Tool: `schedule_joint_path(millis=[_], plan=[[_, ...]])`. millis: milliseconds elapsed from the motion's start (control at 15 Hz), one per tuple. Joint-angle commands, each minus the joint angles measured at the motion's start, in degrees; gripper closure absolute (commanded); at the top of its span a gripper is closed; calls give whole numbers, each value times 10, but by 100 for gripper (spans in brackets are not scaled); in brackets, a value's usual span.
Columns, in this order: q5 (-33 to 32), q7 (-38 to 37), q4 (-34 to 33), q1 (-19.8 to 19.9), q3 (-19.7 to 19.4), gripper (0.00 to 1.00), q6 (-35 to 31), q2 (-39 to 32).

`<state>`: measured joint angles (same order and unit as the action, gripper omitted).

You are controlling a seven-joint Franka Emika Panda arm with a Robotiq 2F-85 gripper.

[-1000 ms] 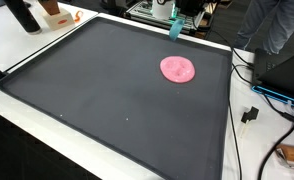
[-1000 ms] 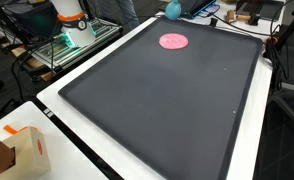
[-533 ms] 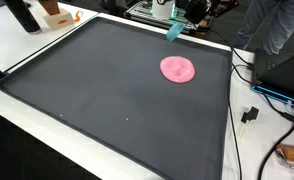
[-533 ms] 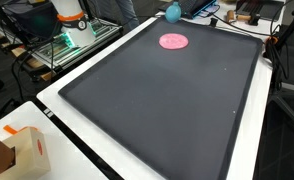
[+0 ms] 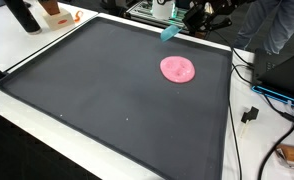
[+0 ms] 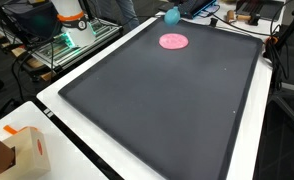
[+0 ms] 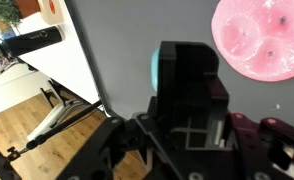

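Gripper (image 5: 174, 24) is way up at the top middle of the frame in an exterior view, right over the far edge of the black mat (image 5: 97, 90). It's closed around a teal spoon-like tool (image 5: 168, 33), which hangs tilted between the fingers just above the mat's border. In the exterior view from the opposite end the tool (image 6: 172, 14) shows at the top edge of the frame, a bit right of centre, and the gripper itself is cropped out there.

Below the tool, near it but not touching, a flat pink disc (image 5: 178, 69) lies on the mat; it also shows in the upper middle of the opposite view (image 6: 173, 41).

Wrist view is mostly the gripper's black body filling the middle and bottom, so you can't really see the fingertips. A slice of the tool (image 7: 157, 68) peeks out on the left of the body, and the disc (image 7: 258, 40) sits in the upper right corner.

A small cardboard box (image 6: 27, 152) sits off the mat, bottom left.
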<state>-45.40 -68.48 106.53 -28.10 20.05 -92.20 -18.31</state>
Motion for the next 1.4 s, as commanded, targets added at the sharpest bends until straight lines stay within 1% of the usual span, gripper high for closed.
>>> schedule_joint_path(millis=[0,200,733,933,1333], plan=[[-27,-37,-44,-27,-15,74,48,-51],[-33,-53,-67,-37,-24,74,69,-78],[-23,-40,-113,-50,-43,74,111,-133],[-19,-33,-119,-50,-47,74,112,-143],[-12,14,-116,-36,-47,74,88,-144]])
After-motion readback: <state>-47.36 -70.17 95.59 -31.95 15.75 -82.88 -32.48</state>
